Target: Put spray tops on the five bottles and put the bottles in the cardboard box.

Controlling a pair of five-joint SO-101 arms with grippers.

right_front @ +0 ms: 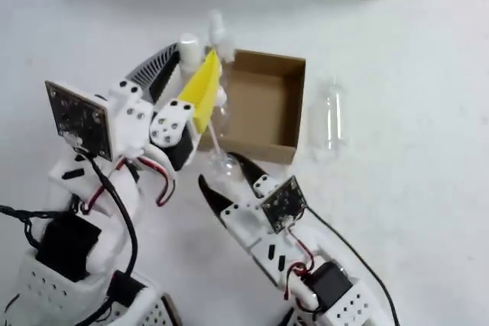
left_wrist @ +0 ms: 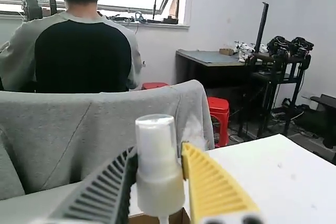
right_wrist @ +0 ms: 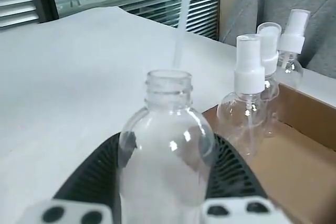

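Note:
My left gripper (right_front: 191,55) (left_wrist: 157,182), one finger grey and one yellow, is shut on a white spray top (right_front: 189,43) (left_wrist: 156,163). The top's thin dip tube (right_front: 214,139) (right_wrist: 181,19) hangs down over an open clear bottle (right_front: 225,164) (right_wrist: 167,145). My right gripper (right_front: 225,169) (right_wrist: 168,182), black-fingered, is shut on that upright bottle, just in front of the cardboard box (right_front: 294,104) (right_wrist: 307,129). The tube's tip is just above the bottle's neck. Three bottles with spray tops (right_wrist: 247,93) (right_front: 216,28) stand in a row along the box's left side.
Another clear bottle (right_front: 330,120) lies on its side on the white table (right_front: 412,59), right of the box. Both arm bases sit at the table's near edge. Open table lies to the right and far side.

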